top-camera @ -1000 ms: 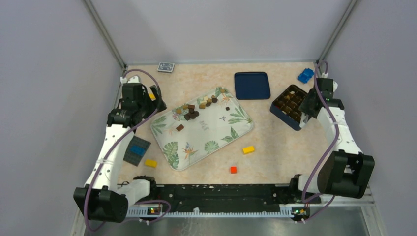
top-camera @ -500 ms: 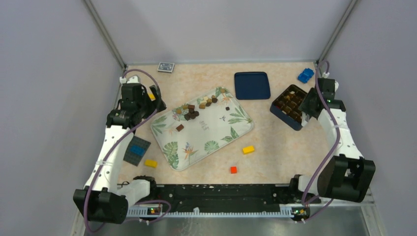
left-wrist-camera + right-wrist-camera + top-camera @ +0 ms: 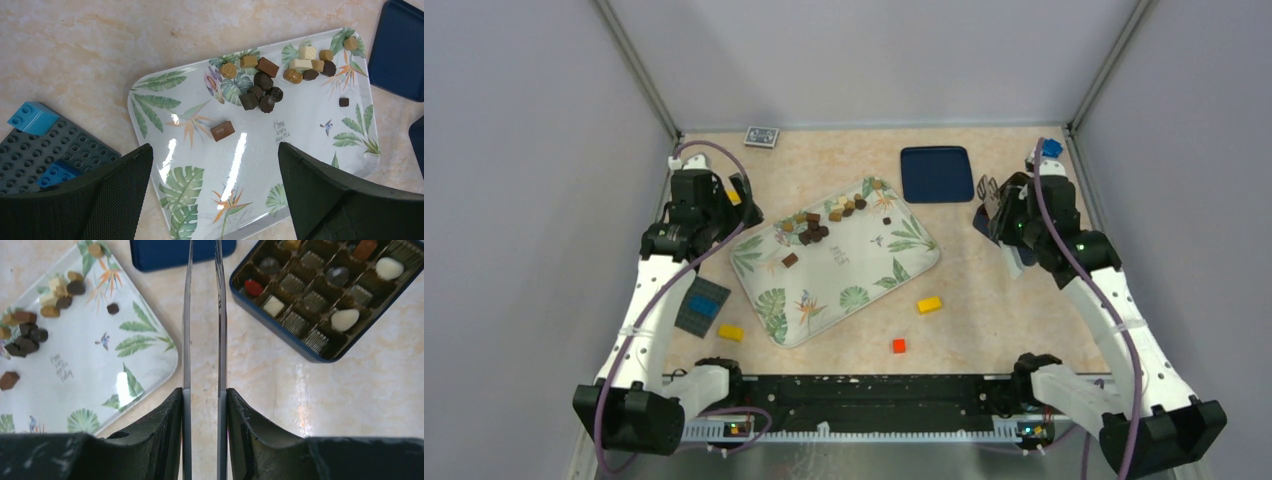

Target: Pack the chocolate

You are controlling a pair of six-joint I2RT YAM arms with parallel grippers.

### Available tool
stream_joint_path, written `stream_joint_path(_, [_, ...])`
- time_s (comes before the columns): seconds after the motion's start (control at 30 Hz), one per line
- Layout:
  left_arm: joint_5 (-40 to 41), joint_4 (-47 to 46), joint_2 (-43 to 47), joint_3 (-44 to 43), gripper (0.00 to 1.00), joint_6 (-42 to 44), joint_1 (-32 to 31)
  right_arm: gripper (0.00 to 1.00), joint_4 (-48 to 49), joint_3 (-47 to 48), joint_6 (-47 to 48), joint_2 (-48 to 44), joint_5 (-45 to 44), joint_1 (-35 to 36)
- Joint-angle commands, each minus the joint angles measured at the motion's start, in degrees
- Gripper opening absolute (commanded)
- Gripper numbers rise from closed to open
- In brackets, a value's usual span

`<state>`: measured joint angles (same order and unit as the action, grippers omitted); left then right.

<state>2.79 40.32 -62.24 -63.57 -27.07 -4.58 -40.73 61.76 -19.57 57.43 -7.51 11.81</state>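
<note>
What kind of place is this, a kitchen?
Most likely a robot lab test cell, not a kitchen. Two robot arms are bolted at the near edge of the table, plain grey walls box it in, and chocolates on a leafy tray sit among toy bricks like practice props.

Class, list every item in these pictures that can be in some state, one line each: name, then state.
Chocolate box: open, partly filled, many cells empty.
Lid: off, lying flat on the table, apart from the box.
Tray: carrying loose chocolates at one end.
Left claw: wide open, empty.
Right claw: part closed, holding metal tongs.
</note>
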Motion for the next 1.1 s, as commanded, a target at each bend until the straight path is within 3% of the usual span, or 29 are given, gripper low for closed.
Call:
stream_joint_path(0.0, [-1.08, -1.69, 0.68, -1.73, 0.99, -0.60, 0.27, 0.32, -1.07, -5.42, -3.12, -2.97, -2.91, 4.43])
stream_joint_path(0.53, [-2.45, -1.73, 1.72, 0.27, 0.99, -1.12, 0.27, 0.33, 13.92, -25.27, -7.87, -3.24, -9.47, 13.71])
stream_joint_path(0.73, [-5.72, -2.38, 0.89, 0.55, 0.99, -0.92, 0.27, 0.39, 16.10, -28.19, -8.65, -0.86, -10.84, 15.49])
stream_joint_path(0.87, [-6.16, -3.06, 0.08, 1.11, 0.99, -0.54, 0.27, 0.52, 17.37, -29.55, -9.48, -0.30, -9.96, 15.65])
stream_joint_path(0.97, [-6.51, -3.50, -0.71, 1.10, 0.99, -0.36, 0.27, 0.74, 17.21, -28.58, -9.05, -0.53, -9.41, 15.67])
stream_joint_path(1.07, [-6.47, -4.13, -1.47, 0.84, 0.99, -0.26, 0.27, 0.76, 16.10, -24.99, -8.01, -0.03, -8.96, 15.67])
